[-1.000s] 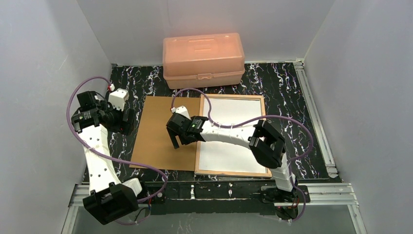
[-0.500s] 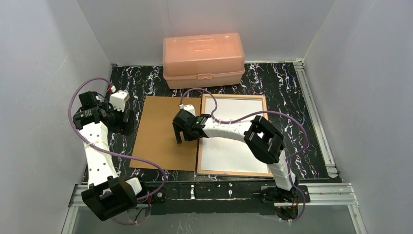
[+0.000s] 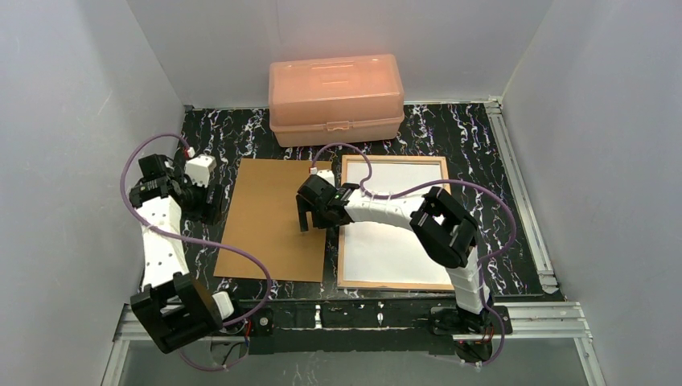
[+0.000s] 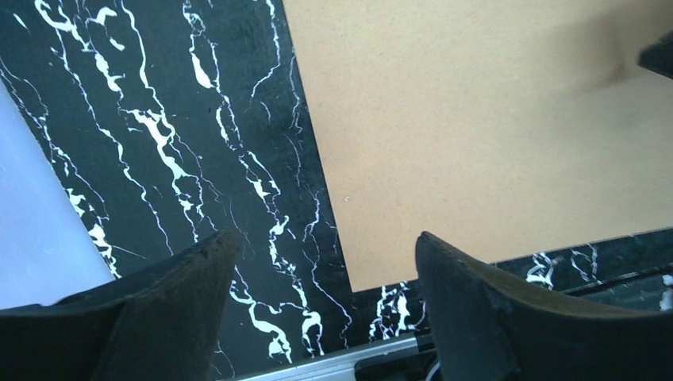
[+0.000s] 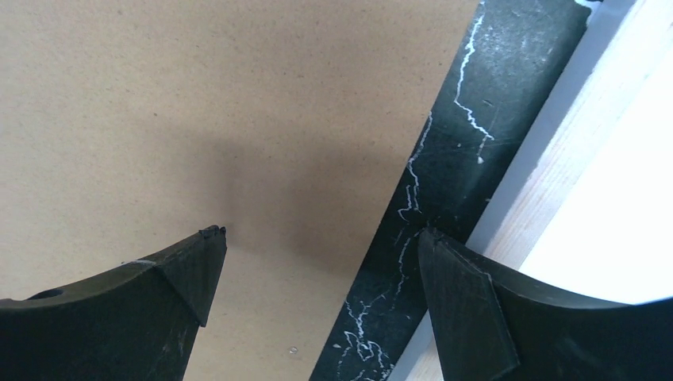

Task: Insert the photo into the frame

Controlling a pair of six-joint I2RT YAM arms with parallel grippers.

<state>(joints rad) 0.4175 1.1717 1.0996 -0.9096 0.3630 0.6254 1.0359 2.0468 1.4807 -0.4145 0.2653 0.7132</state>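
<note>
The frame (image 3: 341, 241) lies flat at right centre, tan wood rails up. A plain white sheet (image 3: 398, 245) fills it, which looks like the photo lying white side up; no print shows. My right gripper (image 3: 310, 220) hangs open and empty just left of the frame. In the right wrist view its (image 5: 317, 238) one finger is over the brown board and the other over the dark gap beside the frame's rail (image 5: 548, 206). My left gripper (image 3: 214, 203) is open and empty at the board's left edge, over the table and the board's near corner (image 4: 325, 238).
A brown backing board (image 3: 273, 217) lies flat left of the frame, with a strip of black marbled table (image 3: 331, 257) between them. An orange plastic box (image 3: 336, 98) stands shut at the back. White walls close in both sides.
The frame has slid to the right, off the board's edge, opening a dark gap. My right gripper moved right and away with it. My left arm drew back slightly and its jaws narrowed a little.
</note>
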